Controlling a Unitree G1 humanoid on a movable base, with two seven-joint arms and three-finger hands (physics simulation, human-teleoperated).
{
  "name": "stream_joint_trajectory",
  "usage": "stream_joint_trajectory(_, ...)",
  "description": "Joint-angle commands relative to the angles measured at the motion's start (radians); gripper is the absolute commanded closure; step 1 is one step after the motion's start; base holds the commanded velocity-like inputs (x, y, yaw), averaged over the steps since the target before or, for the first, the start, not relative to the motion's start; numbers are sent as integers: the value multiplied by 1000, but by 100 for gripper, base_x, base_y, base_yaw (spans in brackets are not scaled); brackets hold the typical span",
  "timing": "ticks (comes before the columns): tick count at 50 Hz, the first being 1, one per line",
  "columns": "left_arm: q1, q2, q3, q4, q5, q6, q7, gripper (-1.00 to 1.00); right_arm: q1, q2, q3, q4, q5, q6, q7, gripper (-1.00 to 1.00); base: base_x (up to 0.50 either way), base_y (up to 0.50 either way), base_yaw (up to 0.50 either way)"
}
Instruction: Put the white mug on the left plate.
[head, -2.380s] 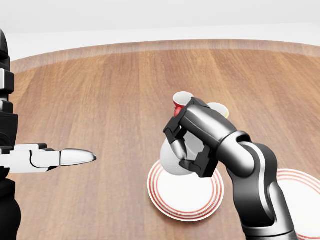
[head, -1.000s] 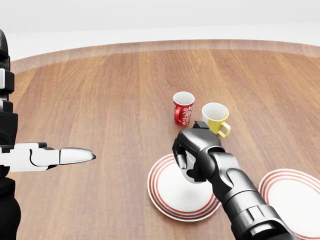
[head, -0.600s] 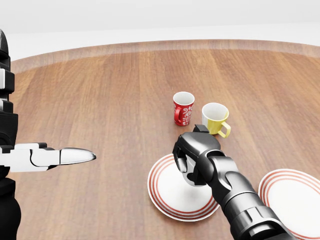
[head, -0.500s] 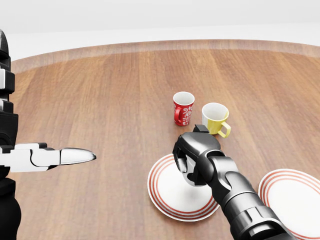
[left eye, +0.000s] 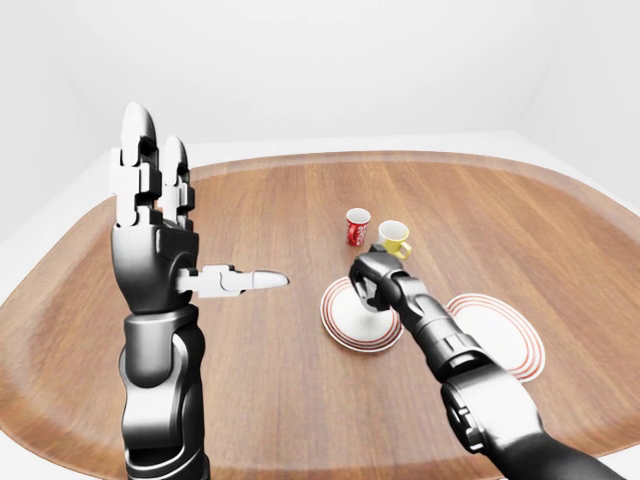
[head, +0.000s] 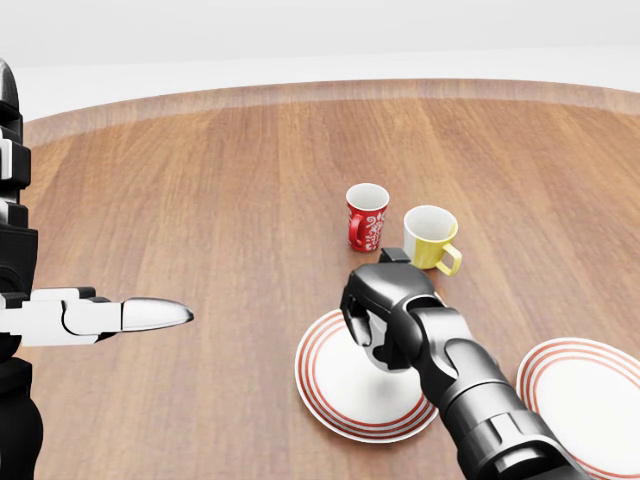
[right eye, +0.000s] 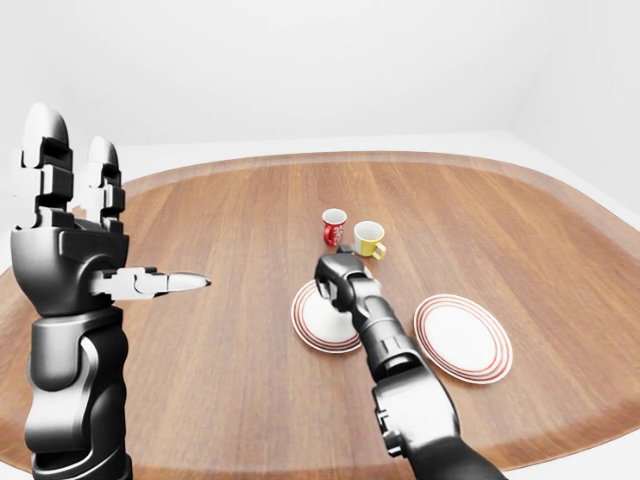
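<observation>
My right hand (head: 385, 325) over left plate (head: 330, 385), fingers curled; mug hidden, grasp unclear. My left hand (left eye: 150, 215) raised, fingers spread.

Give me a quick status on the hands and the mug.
Right hand closed over left plate, hiding the white mug. Left hand raised, open, empty. Red mug and yellow mug stand clear above the plate.

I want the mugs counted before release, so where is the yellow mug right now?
In the head view the yellow mug stands right of centre on the table, just right of the red mug and above the right hand.
</observation>
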Motion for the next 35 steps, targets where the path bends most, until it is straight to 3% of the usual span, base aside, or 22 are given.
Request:
stream_joint_trajectory(1, 1, -1, -1, -2, 0, 0, 0, -100, 4, 9, -10, -25, 51, 0, 67, 100, 0, 0, 0)
stream_joint_trajectory(16, -2, 0, -1, 1, 1, 0, 0, -100, -28, 2, -16, -3, 134, 0, 132, 100, 0, 0, 0)
stream_joint_trajectory(35, -2, -1, -3, 5, 3, 0, 0, -100, -55, -5, -3, 18, 79, 0, 92, 100, 0, 0, 0)
